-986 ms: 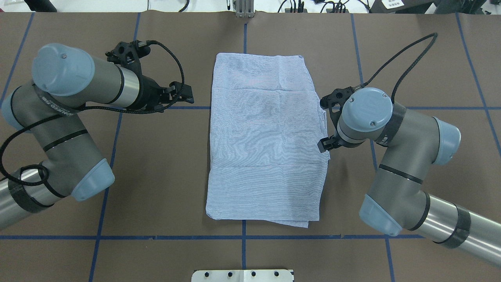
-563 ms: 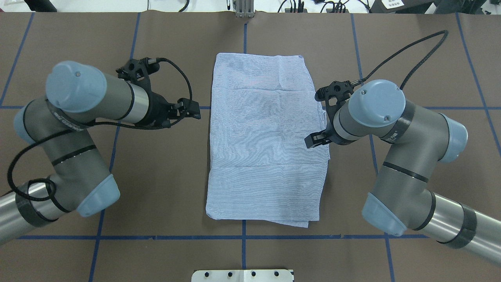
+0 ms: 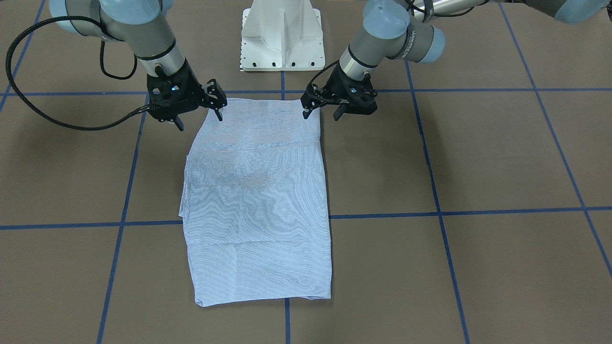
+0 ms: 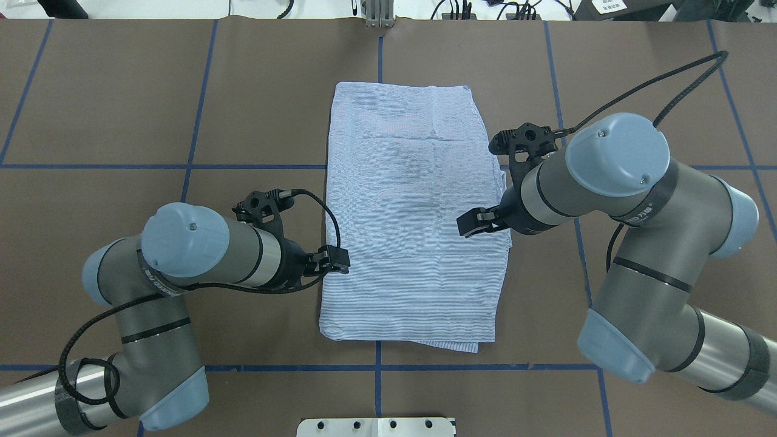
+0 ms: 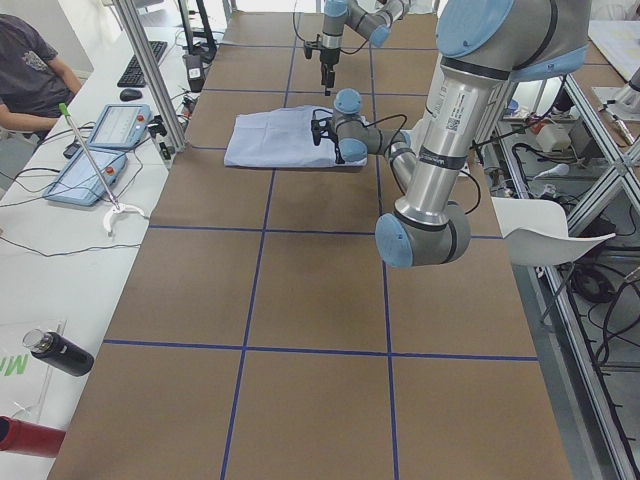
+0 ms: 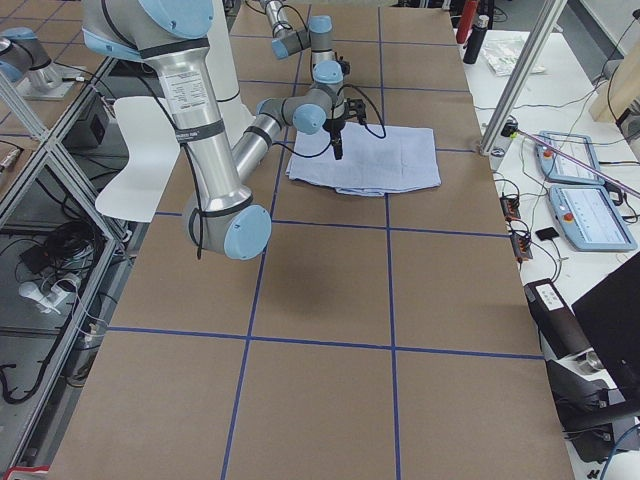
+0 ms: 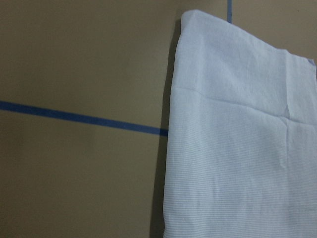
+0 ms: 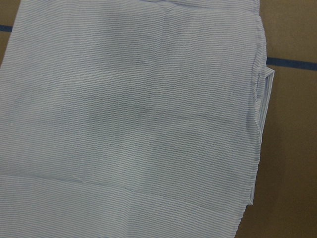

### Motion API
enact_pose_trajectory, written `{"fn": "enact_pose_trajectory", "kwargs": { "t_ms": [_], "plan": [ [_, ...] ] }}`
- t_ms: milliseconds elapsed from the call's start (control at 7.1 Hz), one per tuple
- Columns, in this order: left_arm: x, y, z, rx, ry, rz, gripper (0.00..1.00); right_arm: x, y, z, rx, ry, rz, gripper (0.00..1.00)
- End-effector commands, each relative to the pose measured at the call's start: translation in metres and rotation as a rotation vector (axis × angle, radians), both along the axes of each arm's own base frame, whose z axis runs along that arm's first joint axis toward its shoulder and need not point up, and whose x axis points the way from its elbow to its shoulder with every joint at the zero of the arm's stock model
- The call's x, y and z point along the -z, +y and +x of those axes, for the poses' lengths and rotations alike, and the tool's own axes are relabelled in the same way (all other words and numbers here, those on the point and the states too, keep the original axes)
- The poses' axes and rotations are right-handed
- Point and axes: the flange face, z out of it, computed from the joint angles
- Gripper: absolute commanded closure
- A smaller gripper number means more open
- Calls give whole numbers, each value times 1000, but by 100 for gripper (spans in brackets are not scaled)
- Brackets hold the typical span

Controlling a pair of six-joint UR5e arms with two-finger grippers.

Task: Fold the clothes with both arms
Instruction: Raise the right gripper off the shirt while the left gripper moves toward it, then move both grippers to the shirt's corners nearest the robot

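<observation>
Light blue finely striped shirt [image 4: 413,212], folded to a flat rectangle, lies mid-table on the brown paper-covered table [image 4: 243,91] with its blue tape grid. Left black gripper [image 3: 321,114]: jaws wide apart, empty, over the shirt's left edge. Right black gripper [image 3: 200,122]: jaws wide apart, empty, over the right edge.

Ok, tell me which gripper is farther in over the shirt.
The right gripper: in the overhead view it hangs a little inside the right edge of the shirt, while the left gripper sits just at the left edge.
</observation>
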Motion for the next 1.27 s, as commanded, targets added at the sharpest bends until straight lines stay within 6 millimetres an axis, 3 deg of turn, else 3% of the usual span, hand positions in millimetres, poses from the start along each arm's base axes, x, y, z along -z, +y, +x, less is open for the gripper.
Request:
{"fn": "enact_pose_trajectory", "kwargs": {
  "t_ms": [0, 422, 845, 986, 1126],
  "plan": [
    [-12, 29, 22, -49, -26, -15, 9, 5, 2, 1, -5, -22, -16, 0],
    [-13, 40, 30, -69, -29, -16, 40, 3, 1, 2, -8, -19, -17, 0],
    [-21, 41, 44, -79, -50, -24, 44, 1, 1, 1, -8, -16, -20, 0],
    [-21, 41, 44, -79, -51, -24, 66, 1, 1, 1, -8, -16, -20, 0],
    [-22, 41, 42, -78, -52, -25, 95, 0, 1, 1, -8, -13, -22, 0]
  ]
}}
